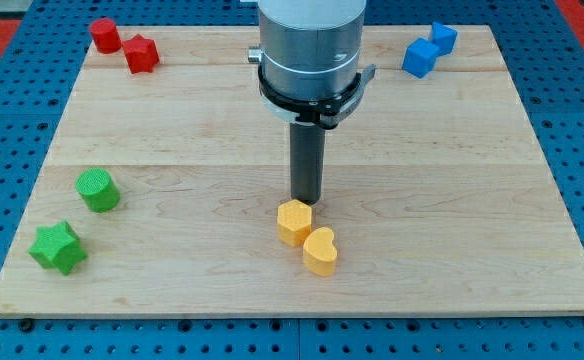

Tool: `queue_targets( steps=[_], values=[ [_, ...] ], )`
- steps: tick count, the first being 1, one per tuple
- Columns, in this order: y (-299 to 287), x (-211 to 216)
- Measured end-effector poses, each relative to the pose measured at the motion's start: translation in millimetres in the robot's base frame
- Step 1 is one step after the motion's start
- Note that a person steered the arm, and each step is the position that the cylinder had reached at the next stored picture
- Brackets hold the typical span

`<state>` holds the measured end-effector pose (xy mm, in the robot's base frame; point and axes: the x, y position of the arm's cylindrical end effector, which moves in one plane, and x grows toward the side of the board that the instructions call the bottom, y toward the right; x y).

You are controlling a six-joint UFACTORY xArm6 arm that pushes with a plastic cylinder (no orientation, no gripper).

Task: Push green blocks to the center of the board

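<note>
Camera view: green cylinder (98, 190) and green star (57, 248) sit near the desk's (452, 200) left edge, far left of my tip (305, 200). That tool holds nothing, just above the yellow hexagon block (294, 222).

The arm's dark rod comes straight down over the middle of the wooden board (172, 130), and my tip (305, 200) sits just above the yellow hexagonal block (294, 221), touching or nearly touching it, with the yellow heart block (320, 250) pressed against that one on the side toward the board's bottom edge. Near the bottom-left corner the green cylinder (98, 190) and the green star block (56, 247) stand close together, well apart from the tip. A red cylinder (105, 35) and a red star block (141, 54) sit by the top-left corner, and a blue cube and a blue triangular block, one (421, 57) just beside the other (443, 38), sit by the top-right corner.
</note>
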<state>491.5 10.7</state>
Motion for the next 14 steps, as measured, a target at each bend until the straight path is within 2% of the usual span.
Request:
queue_targets(
  steps=[1,2,3,5,6,7,9,10,11,13,14],
  values=[
    [-7,0],
    [-76,14],
    [-94,18],
    [-204,120],
    [-222,126],
    [-249,101],
    [-246,14],
    [-241,-6],
    [-258,-8],
    [-281,-50],
    [-265,-64]
  ],
)
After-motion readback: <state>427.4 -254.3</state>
